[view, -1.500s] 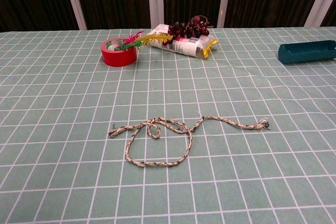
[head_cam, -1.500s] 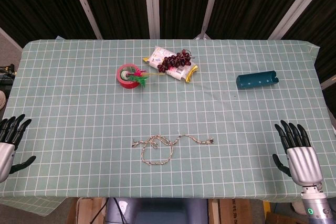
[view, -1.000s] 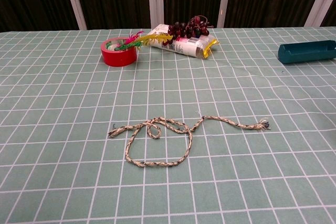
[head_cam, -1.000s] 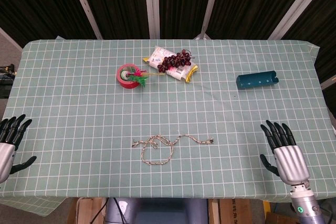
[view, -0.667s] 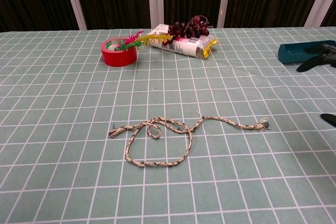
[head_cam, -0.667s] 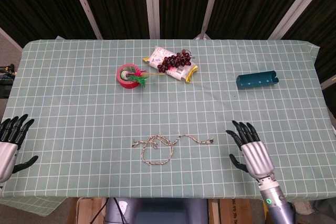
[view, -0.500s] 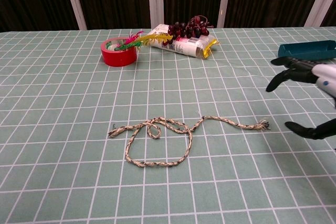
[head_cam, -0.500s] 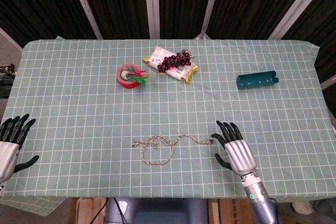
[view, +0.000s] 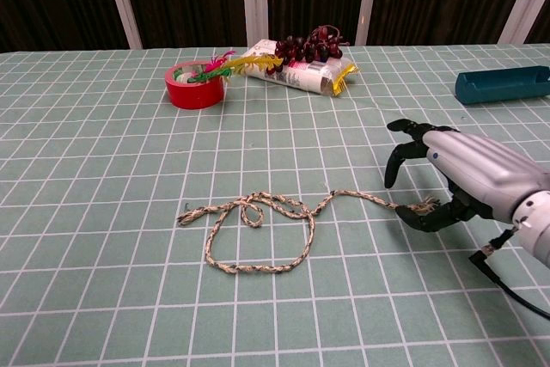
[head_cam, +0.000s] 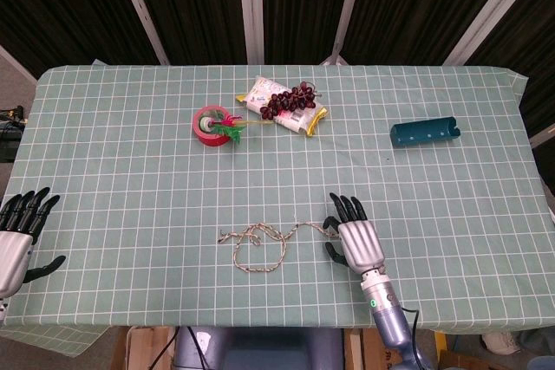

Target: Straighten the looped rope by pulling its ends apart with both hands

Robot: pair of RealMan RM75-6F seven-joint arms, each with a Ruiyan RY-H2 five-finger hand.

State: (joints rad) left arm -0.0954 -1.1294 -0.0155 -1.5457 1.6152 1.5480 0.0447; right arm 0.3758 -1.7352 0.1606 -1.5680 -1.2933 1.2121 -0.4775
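Observation:
A braided tan rope [head_cam: 260, 243] [view: 266, 228] lies looped on the green checked tablecloth near the front edge. Its loop sits at the left part, and a wavy tail runs right to a frayed end [view: 424, 204]. My right hand [head_cam: 357, 238] [view: 458, 180] hovers over that frayed end with fingers spread, thumb just below it, holding nothing. In the head view the hand hides the rope's right tip. My left hand [head_cam: 17, 236] stays at the table's left front edge, fingers apart and empty, well away from the rope's left end [head_cam: 222, 236].
A red tape roll [head_cam: 209, 123] with a green and pink ornament, a snack bag with dark grapes [head_cam: 288, 102] and a teal box [head_cam: 424, 133] stand on the far half of the table [head_cam: 130, 188]. Dark panels rise behind the table.
My right hand has moved leftward along the front of the table, from the right edge to the rope's frayed right end. The left hand and rope have stayed put.

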